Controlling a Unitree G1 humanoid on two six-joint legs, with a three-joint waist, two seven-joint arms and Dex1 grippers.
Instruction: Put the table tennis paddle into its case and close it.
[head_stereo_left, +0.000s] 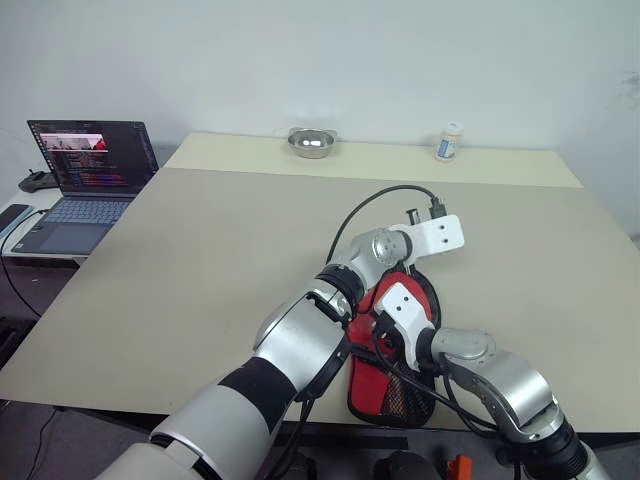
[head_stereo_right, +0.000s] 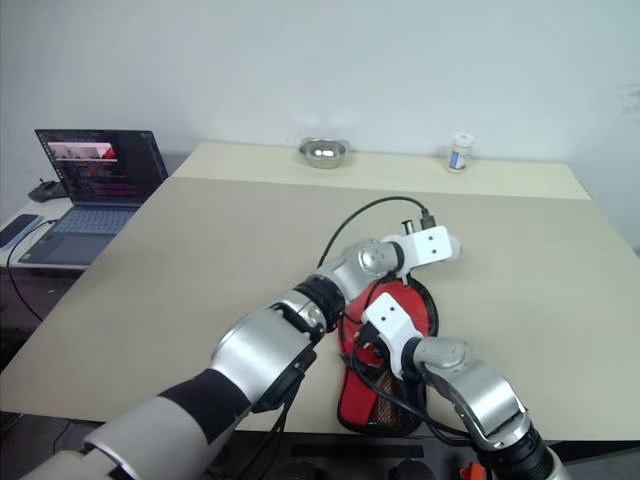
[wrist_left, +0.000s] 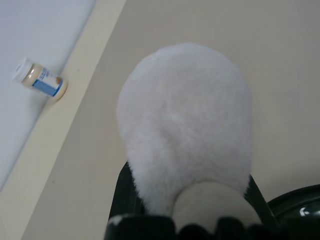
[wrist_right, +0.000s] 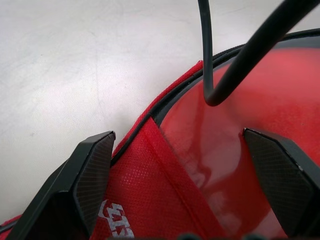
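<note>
Both arms over the red case at the counter's near edge.
We see the case lying on the counter near its front edge, mouth unzipped, with the paddle and its red face inside. Our right gripper has its jaws spread wide, one on the case's red flap, the other over the paddle face. Our left gripper hovers above the case's far end; a blurred pale shape hides its jaws, so we cannot tell their state. A bottle, bowl and laptop sit well apart.
</note>
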